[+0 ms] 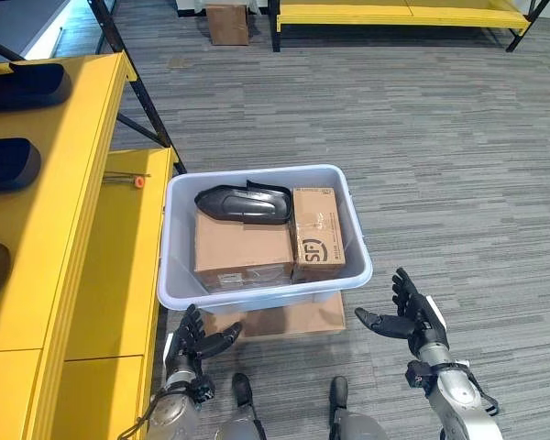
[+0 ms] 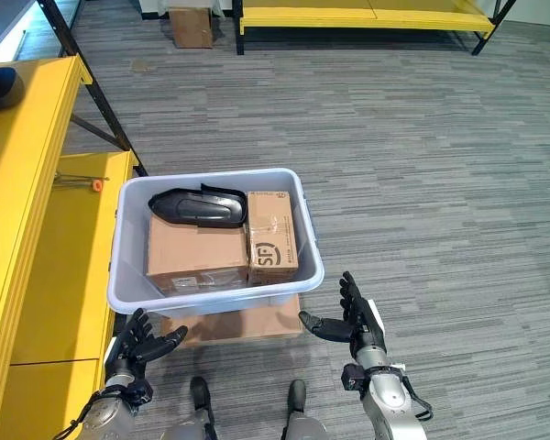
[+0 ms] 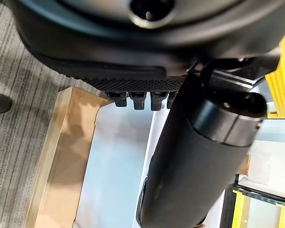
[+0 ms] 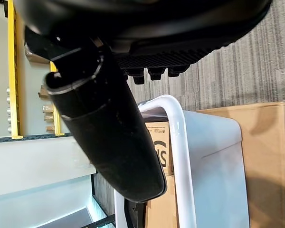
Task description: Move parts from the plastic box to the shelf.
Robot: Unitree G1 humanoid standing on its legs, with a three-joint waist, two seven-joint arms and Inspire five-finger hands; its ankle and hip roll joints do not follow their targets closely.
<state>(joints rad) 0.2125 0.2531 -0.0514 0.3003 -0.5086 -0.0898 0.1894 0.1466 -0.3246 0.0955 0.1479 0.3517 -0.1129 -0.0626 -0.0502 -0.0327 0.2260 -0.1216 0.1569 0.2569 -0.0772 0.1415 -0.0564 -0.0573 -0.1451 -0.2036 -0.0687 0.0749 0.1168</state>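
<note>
I see the plastic box [image 1: 261, 284] on a cardboard box [image 1: 284, 321] on the floor, beside the yellow shelf [image 1: 82, 266]. A black part [image 1: 243, 203] lies on cardboard boxes [image 1: 243, 249] inside. My left hand [image 1: 197, 341] and right hand [image 1: 412, 316] flank its near corners, fingers spread, empty.

A warehouse or parts store is suggested: grey striped carpet floor [image 1: 422, 137], yellow steel shelf [image 1: 82, 229] w/ black frame at left, loaded w/ dark parts [image 1: 9, 163]; a 2nd yellow rack [image 1: 394, 13] at far side, cardboard box [image 1: 227, 24] beside it.
</note>
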